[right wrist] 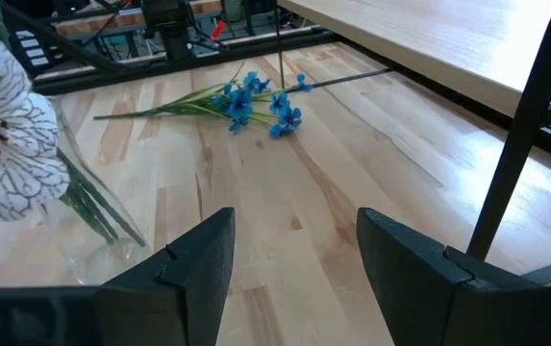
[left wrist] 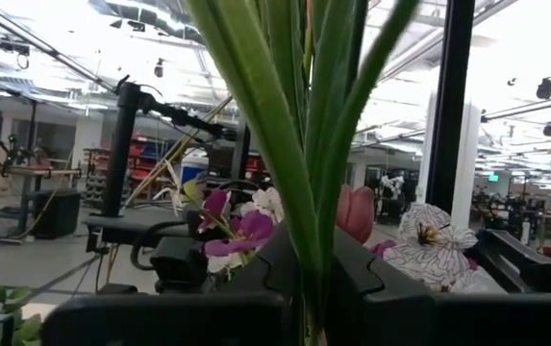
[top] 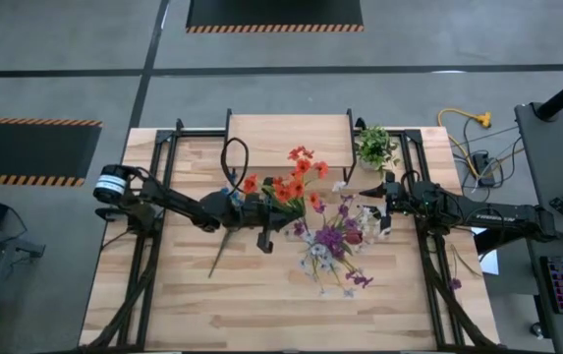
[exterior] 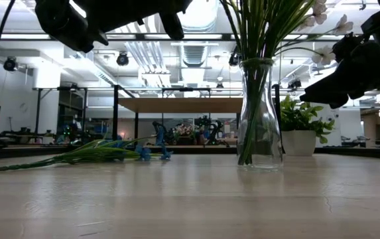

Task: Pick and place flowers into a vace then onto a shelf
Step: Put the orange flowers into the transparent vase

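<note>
We note the left gripper [top: 264, 218] near the middle of the wood-plank tabletop [top: 261, 305], fingers closed on the green stems [left wrist: 304, 144] of a bunch of orange and red flowers [top: 291, 180]. From above, the blossoms fan out toward the shelf. In the left wrist view we see the stems and long leaves rising straight up between the dark fingers [left wrist: 160, 322].

The clear glass vase [exterior: 259, 119] stands upright on the tabletop, just right of the left gripper as seen from above. It already holds a bunch: green stems inside, with purple [top: 332, 238], pink and white blossoms [right wrist: 6, 144] spreading above the mouth.

We see the right gripper [right wrist: 294, 259] just beside the vase on its right, fingers apart and holding nothing; bare tabletop shows between them in the right wrist view. In the low view it hangs above table height, next to the white blossoms.

One blue-flowered stem [right wrist: 246, 101] lies flat on the tabletop, to the left of the vase, apart from both grippers.

The shelf [top: 289, 138], a light-wood board on thin black legs, sits at the far edge of the table; nothing stands on its top. A small leafy potted plant [top: 375, 147] in a white pot stands just beside the shelf's right end.
</note>
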Controlling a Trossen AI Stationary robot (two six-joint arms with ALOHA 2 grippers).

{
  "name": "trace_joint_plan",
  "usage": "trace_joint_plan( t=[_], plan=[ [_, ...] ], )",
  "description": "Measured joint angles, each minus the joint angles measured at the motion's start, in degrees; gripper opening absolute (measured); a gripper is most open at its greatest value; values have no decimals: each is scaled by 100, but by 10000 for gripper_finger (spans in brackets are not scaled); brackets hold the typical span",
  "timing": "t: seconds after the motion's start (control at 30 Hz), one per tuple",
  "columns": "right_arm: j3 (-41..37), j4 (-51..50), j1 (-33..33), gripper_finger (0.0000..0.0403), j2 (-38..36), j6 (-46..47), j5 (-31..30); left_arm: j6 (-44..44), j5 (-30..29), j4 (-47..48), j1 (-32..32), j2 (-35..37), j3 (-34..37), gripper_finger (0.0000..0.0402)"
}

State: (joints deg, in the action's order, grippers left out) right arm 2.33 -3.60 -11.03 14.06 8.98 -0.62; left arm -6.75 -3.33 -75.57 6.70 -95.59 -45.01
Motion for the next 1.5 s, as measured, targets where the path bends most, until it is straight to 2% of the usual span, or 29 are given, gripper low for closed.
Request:
trace_joint_plan(
  t=[0.2, 0.63, 1.03, 1.17, 1.5],
  plan=[
    [2, 0, 0, 209, -2, -16, -4, -6, 2, 6, 0, -27, 2, 1],
    [2, 7, -1, 209, 2, -15, -107, -43, -46, -629, -5, -623, 4, 1],
    [1, 6, 0, 209, 2, -14, -106, 6, 12, -436, -7, -951, 4, 1],
    [2, 2, 0, 209, 2, -14, -105, 118, 204, -428, -7, -992, 4, 1],
    [0, 2, 0, 209, 2, -14, -105, 286, 294, 170, -2, -988, -6, 1]
  ],
)
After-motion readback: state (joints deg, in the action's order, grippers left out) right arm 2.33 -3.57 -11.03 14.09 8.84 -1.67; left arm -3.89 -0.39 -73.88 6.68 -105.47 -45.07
